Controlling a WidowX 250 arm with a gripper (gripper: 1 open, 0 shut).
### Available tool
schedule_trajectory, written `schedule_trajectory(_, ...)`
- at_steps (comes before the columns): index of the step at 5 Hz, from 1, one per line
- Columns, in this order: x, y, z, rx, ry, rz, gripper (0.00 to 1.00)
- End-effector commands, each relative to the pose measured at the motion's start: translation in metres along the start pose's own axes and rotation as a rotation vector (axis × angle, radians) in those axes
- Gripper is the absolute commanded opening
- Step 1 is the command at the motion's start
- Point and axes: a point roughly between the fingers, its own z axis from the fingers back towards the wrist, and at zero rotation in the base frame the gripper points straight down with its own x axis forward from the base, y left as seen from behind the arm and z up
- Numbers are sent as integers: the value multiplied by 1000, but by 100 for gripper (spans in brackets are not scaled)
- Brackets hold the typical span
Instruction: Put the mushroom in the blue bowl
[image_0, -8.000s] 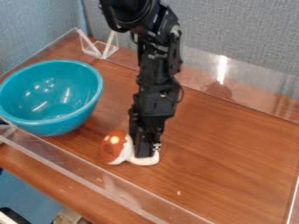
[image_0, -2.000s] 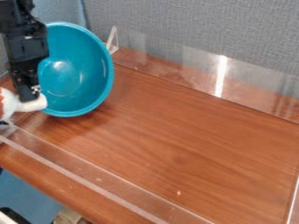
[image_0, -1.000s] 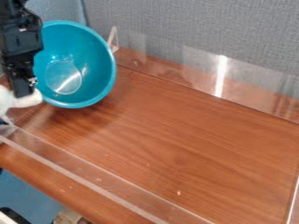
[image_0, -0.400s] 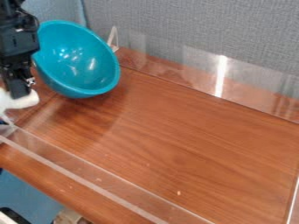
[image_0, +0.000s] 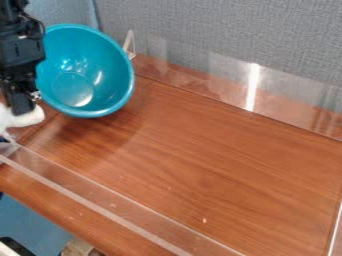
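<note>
At far left edge, gripper (image_0: 20, 98) pointing down, clamped narrow on mushroom (image_0: 23, 114), only cream stem visible. Just right: blue bowl (image_0: 83, 72), tipped on edge. Beyond, wide bare wooden table (image_0: 214, 160), clear walls.

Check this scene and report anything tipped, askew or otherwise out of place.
The blue bowl is tipped up on its side at the table's far left, its opening facing the camera rather than upward. The gripper sits right beside it at the frame edge, shut on the mushroom, only partly visible.
</note>
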Motion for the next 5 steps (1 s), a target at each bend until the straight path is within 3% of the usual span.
schedule_trajectory(1,3,-1,4,23,-7,-4,0)
schedule_trajectory(5,6,2,-8,8,12,38,0)
